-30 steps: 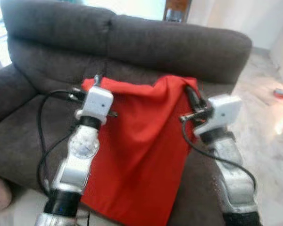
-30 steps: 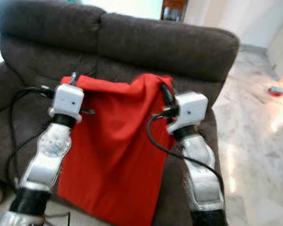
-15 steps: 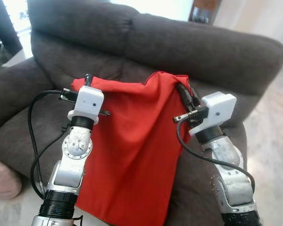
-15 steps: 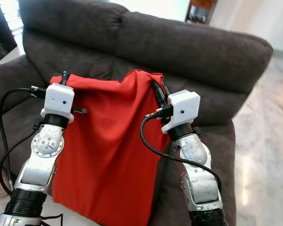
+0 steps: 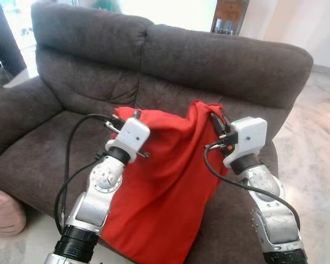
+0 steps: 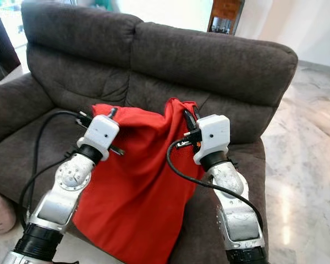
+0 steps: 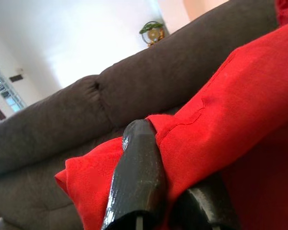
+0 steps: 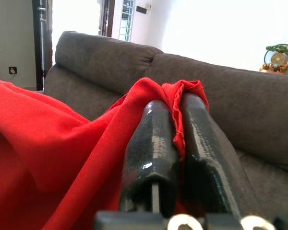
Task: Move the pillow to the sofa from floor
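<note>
A flat red pillow [image 5: 165, 181] hangs between my two arms over the front of the dark grey sofa [image 5: 170, 60], its lower end below the seat edge. My left gripper [image 5: 126, 114] is shut on the pillow's upper left corner, and the red cloth [image 7: 221, 110] is pinched between its black fingers [image 7: 137, 182]. At the upper right corner my right gripper [image 5: 215, 116] is shut on the cloth, and a fold of red fabric [image 8: 178, 96] is squeezed between its fingers [image 8: 151, 143]. The top edge sags between the two grips, above the seat cushion [image 5: 49, 148].
The sofa's left armrest [image 5: 14, 118] rises at the left. A pale pink cushion [image 5: 4, 212] lies on the floor by the sofa's front left corner. Light marble floor [image 6: 302, 165] stretches to the right. A shelf [image 5: 226, 16] stands behind the backrest.
My left gripper has moved right toward the right one, so the pillow's top edge now sags and bunches. The camera view has shifted, showing more of the sofa.
</note>
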Controlling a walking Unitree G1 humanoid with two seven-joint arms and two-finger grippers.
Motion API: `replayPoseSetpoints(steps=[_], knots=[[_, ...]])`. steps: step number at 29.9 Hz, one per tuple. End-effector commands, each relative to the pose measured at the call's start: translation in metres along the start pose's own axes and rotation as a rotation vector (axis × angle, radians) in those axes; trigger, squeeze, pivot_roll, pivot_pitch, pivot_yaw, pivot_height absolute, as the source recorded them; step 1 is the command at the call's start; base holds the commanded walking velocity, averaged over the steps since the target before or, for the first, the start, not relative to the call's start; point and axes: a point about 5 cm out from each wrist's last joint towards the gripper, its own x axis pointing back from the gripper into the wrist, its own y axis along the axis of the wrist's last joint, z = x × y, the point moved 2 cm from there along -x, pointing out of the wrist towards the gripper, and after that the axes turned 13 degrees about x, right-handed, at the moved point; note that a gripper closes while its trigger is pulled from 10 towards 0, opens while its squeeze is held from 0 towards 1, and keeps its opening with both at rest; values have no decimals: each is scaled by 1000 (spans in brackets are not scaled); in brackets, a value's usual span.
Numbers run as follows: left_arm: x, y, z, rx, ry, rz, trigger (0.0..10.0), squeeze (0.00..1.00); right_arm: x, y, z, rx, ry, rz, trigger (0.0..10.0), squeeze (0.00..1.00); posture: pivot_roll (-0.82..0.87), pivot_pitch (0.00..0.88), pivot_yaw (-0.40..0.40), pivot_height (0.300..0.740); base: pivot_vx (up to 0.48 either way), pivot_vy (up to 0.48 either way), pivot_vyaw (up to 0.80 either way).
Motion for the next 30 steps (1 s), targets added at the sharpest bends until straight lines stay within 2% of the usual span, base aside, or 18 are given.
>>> replayPoseSetpoints(steps=[1, 7, 16, 22, 26, 27, 30], knots=[[-1, 4, -9, 0, -48, -9, 10000, 0, -2, 10, -1, 7, 4, -42, 10000, 0, 107, 0, -65, 740, 0, 0, 0], [-3, 7, -3, -19, -27, -20, 10000, 0, -3, 23, 8, -14, 47, -109, 10000, 0, 106, 0, -64, 740, 0, 0, 0], [-2, 17, 3, 2, 24, -83, 10000, 0, -3, 25, 6, -22, 47, -124, 10000, 0, 105, 0, -67, 740, 0, 0, 0], [-3, 25, 9, -3, 64, -124, 10000, 0, -5, 35, 6, -29, 37, -170, 10000, 0, 104, 0, -67, 740, 0, 0, 0], [-5, 36, 17, -5, 97, -170, 10000, 0, -9, 50, -1, -34, -1, -231, 10000, 0, 106, 0, -67, 740, 0, 0, 0], [-7, 44, 23, -11, 125, -199, 10000, 0, -13, 58, -6, -25, -25, -258, 10000, 0, 106, 0, -67, 740, 0, 0, 0], [-9, 51, 29, -20, 146, -226, 10000, 0, -15, 64, -9, -22, -39, -281, 10000, 0, 107, 0, -68, 740, 0, 0, 0]])
